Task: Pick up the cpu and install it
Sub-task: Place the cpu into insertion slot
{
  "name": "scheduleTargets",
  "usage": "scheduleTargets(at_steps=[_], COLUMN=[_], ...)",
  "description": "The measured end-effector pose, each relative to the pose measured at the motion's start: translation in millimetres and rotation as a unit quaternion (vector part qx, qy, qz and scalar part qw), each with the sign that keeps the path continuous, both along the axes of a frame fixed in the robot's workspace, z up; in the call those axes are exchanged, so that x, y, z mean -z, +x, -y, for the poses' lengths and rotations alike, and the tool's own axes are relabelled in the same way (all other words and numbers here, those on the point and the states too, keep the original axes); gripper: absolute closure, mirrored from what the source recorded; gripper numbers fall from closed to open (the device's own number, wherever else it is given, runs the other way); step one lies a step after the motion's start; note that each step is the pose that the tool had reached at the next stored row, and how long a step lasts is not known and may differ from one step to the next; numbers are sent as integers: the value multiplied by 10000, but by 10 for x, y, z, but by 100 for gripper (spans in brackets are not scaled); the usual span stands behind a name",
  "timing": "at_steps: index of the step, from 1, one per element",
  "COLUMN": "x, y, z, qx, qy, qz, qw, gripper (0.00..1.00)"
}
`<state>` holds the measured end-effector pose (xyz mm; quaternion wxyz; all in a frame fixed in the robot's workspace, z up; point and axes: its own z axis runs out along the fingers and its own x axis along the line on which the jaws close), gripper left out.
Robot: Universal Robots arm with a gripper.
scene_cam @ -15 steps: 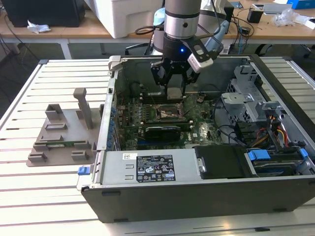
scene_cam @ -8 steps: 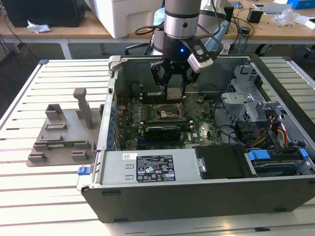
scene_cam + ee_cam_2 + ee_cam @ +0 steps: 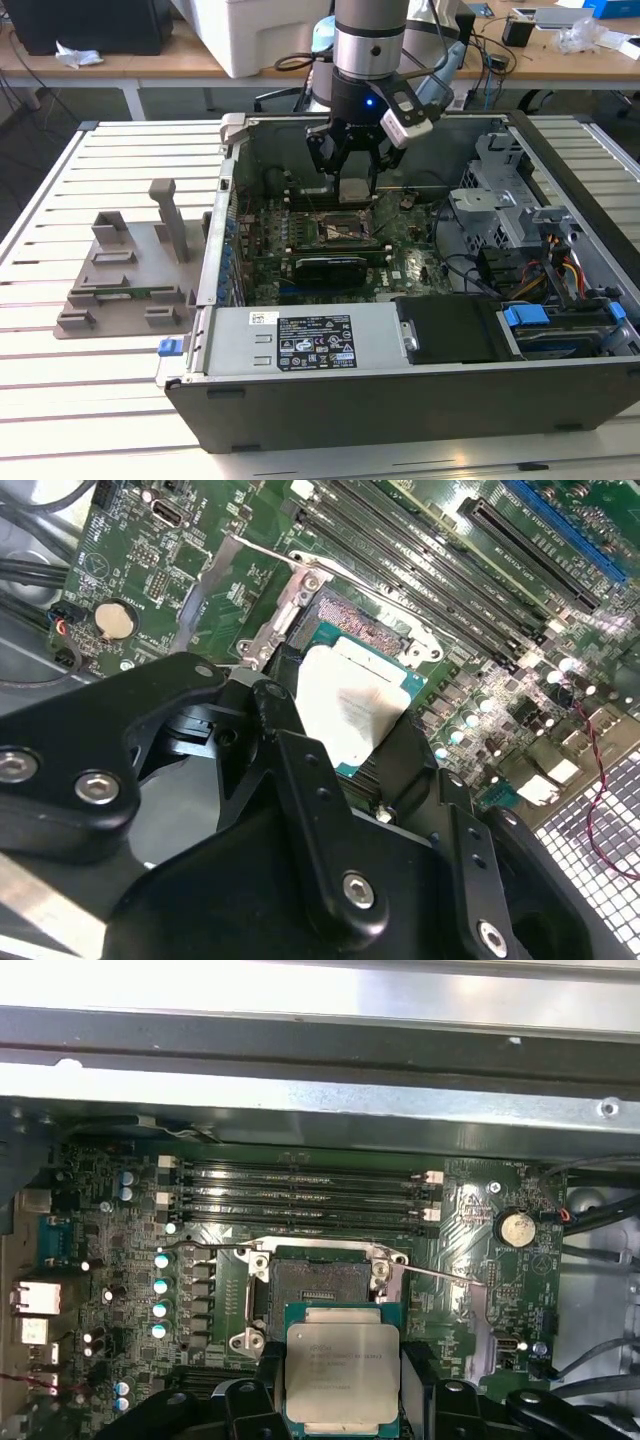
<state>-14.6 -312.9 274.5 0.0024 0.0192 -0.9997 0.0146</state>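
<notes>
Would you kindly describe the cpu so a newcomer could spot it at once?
Look into the open computer case, at the green motherboard. Near its empty black-framed socket, the gripper holds the cpu. It is a flat square chip with a silvery metal top, unlike the dark socket and memory slots nearby.

The cpu point(image 3: 342, 1372), a small flat square chip with a silvery-grey metal top and a thin green rim, is clamped by two opposite edges between the fingers point(image 3: 415, 1370) of the black gripper point(image 3: 342, 1388). With its metal face up, it hangs over the open black-framed socket point(image 3: 322, 1285), not seated in it. In the exterior view the chip point(image 3: 355, 190) appears in the upper middle of the frame.
</notes>
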Motion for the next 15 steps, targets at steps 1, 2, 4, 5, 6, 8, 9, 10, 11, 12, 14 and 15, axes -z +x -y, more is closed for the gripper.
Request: scheduleTargets(at_steps=[1, 2, 4, 5, 6, 8, 9, 10, 11, 12, 14, 15], x=[0, 0, 1, 1, 1, 1, 1, 1, 1, 1, 1, 2], y=[-1, 0, 0, 0, 0, 0, 0, 0, 0, 0, 0, 0], z=[0, 0, 0, 0, 0, 0, 0, 0, 0, 0, 0, 0], qx=[133, 242, 443, 637, 698, 958, 1081, 1152, 1200, 1292, 1438, 1495], qy=[-1, -1, -1, -2, -2, -3, -4, -4, -4, -4, -5, -4], qz=[-1, 0, 0, 0, 0, 0, 0, 0, 0, 0, 0, 0], qw=[9999, 9997, 9990, 9980, 9976, 9954, 9941, 9933, 9928, 9916, 9896, 9888], gripper=[45, 45, 45, 45, 45, 45, 45, 45, 45, 45, 45, 45])
